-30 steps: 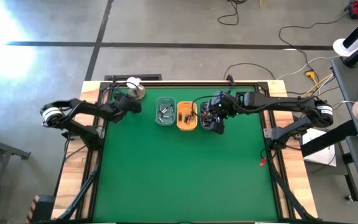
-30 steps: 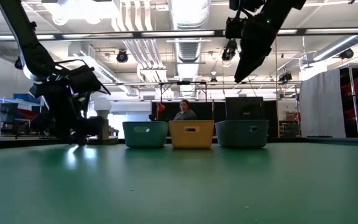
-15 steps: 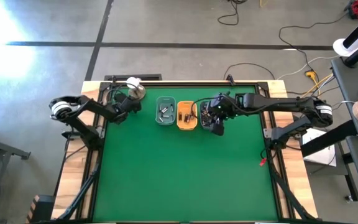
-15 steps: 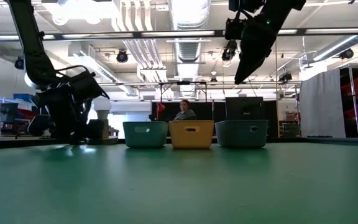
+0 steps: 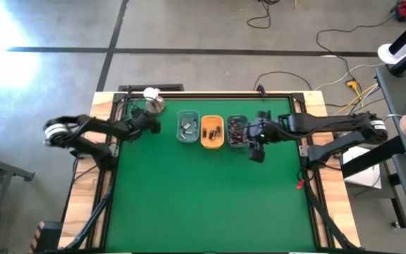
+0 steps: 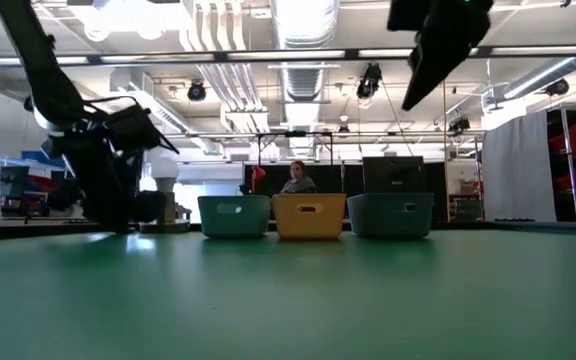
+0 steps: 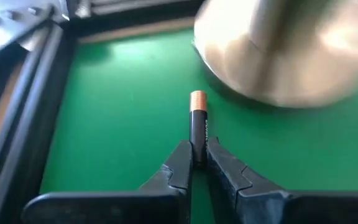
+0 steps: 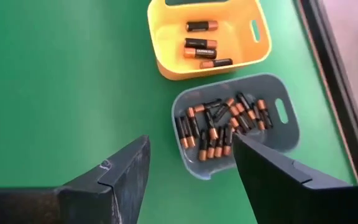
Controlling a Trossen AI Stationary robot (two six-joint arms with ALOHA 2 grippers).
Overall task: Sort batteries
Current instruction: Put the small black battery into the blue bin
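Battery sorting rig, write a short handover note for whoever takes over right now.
Left end effector: shut on one battery lying on the mat beside the metal dome.
Right end effector: open, empty, above the mat near the grey tray.
Done: many batteries in the grey tray, four in the yellow tray, some in the teal tray.
Left: lift and sort the gripped battery.

The round silvery metal dome [image 7: 291, 50] is blurred and cut off at two o'clock in the left wrist view. From above, the tiny dark cylinders in the grey-blue plastic tray [image 5: 237, 132] are too small to tell apart.
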